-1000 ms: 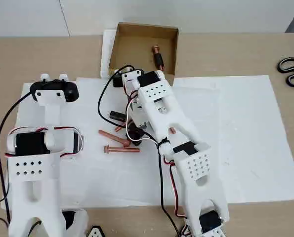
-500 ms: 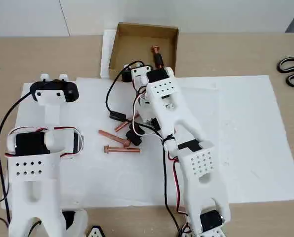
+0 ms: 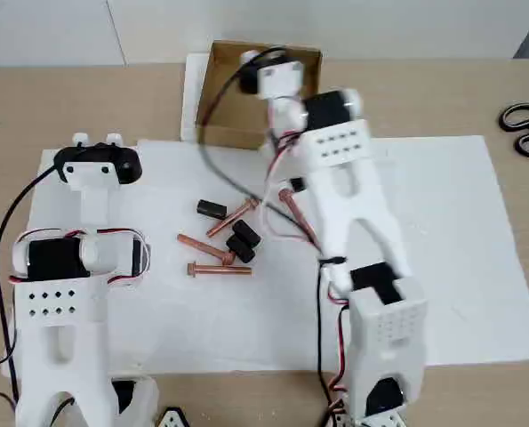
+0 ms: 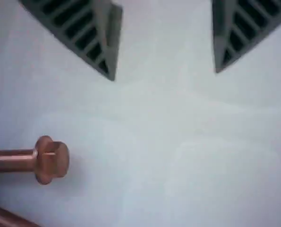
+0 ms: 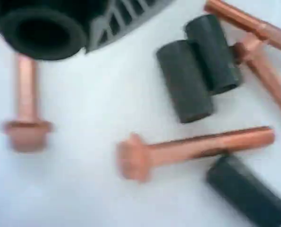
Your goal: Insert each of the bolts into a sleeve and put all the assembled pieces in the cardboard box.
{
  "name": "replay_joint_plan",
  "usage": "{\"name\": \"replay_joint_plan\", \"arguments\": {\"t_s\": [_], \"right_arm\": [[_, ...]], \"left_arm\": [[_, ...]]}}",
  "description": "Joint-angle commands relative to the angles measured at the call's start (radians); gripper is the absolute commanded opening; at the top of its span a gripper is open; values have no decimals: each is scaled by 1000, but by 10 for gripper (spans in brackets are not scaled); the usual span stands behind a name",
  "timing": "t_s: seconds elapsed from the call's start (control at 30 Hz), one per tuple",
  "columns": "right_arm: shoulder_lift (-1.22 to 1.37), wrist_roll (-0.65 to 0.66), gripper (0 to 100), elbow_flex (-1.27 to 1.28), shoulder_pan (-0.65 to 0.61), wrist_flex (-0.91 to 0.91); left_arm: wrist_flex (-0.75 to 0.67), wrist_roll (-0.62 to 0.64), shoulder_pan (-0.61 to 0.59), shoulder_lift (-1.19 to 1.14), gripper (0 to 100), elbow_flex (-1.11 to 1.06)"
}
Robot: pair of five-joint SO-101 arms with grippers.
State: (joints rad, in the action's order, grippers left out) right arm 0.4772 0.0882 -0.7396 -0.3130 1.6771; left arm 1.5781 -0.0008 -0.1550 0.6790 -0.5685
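Near the far left corner of the white sheet (image 3: 442, 222), we found the left gripper (image 4: 165, 47) spread wide and empty; the right gripper (image 5: 60, 21) clamped a black sleeve (image 5: 38, 33) above loose bolts (image 5: 197, 144)

Lab workbench (image 3: 442, 98) with scissors (image 3: 526, 127)

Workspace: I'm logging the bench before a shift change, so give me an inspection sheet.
Surface: white sheet on a tan wooden table.
Job's things: four copper-coloured bolts and three black cylindrical sleeves loose on the sheet; open brown cardboard box at its far edge.
Clutter: black-handled scissors.
Grippers: left gripper open above the sheet; right gripper over the sheet in the high view, shut on a fourth sleeve.
Cables: black cable runs along the right arm above the sheet.
Surroundings: pale wall behind the table.
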Motion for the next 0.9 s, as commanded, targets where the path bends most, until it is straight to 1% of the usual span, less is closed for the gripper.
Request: {"name": "replay_joint_plan", "arguments": {"t_s": [0.0,0.1,0.23,0.5,0.73,0.77,0.87], "right_arm": [[-65,-18,3,8,116,8],[-45,-29,4,103,185,1],[10,-32,4,149,229,-19],[171,-32,4,149,234,-19],[202,-32,5,147,229,-18],[202,-32,11,147,229,-16],[202,-32,75,149,228,-8]], "left_arm": [[-17,3,8,25,133,4],[-18,3,8,25,133,5],[-31,3,8,23,133,4],[-31,3,9,25,133,10],[-31,5,9,25,133,5],[-29,5,9,25,133,7],[-26,5,9,25,133,8]]}}
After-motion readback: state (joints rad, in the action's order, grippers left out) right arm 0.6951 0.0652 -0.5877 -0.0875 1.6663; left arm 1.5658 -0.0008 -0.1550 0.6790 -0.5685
